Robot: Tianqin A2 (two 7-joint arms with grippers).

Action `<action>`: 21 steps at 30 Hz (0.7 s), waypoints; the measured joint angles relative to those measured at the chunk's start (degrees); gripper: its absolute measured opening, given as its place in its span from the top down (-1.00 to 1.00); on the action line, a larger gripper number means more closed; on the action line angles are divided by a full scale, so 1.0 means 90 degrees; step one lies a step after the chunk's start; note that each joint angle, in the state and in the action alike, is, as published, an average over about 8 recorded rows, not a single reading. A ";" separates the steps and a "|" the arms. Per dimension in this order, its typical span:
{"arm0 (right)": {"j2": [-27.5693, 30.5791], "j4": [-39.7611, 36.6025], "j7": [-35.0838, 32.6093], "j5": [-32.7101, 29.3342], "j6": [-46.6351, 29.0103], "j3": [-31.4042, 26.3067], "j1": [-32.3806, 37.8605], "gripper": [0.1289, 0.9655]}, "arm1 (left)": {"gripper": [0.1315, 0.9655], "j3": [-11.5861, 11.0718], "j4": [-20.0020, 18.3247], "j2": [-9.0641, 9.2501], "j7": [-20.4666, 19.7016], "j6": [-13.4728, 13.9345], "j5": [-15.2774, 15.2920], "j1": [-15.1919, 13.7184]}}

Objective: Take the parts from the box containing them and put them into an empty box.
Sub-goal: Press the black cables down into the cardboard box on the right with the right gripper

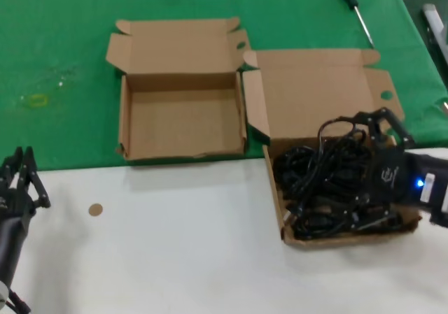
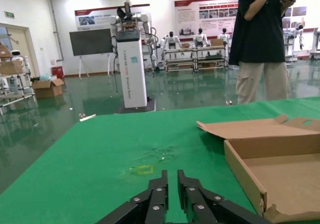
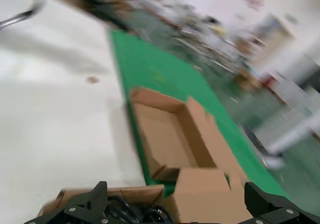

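**Right gripper spread over the cable-filled box**

Head view: the right gripper (image 1: 364, 129) hangs over the larger box (image 1: 315, 97), fingers apart above the black parts (image 1: 329, 188) tangled in its tray. The smaller box (image 1: 182, 122) sits empty just beside it on the green cloth (image 1: 56, 48). The left gripper (image 1: 19, 177) is parked near the table's left edge.

Left wrist view: the left gripper's fingers (image 2: 157, 196) are together, clamping nothing; the smaller box (image 2: 270, 154) lies nearby.

Right wrist view: spread fingers (image 3: 97, 196) frame both boxes.

You see a glossy green floor (image 2: 60, 119), a white pillar (image 2: 131, 67), a dark screen on a stand (image 2: 90, 42), wall posters (image 2: 200, 12) and 1 person standing (image 2: 260, 39).
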 joint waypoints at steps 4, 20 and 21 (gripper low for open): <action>0.0374 -0.0340 -0.0840 -0.0004 -0.0910 -0.0307 0.0748 -1.00 | 0.83 0.0000 0.0000 0.0000 0.0000 0.0000 0.0000 0.0000; 0.0544 -0.1817 -0.3233 -0.0876 -0.2905 -0.1851 0.3169 -1.00 | 0.95 0.0000 0.0000 0.0000 0.0000 0.0000 0.0000 0.0000; 0.0504 -0.1912 -0.3355 -0.0938 -0.2940 -0.1925 0.3274 -1.00 | 0.95 0.0000 0.0000 0.0000 0.0000 0.0000 0.0000 0.0000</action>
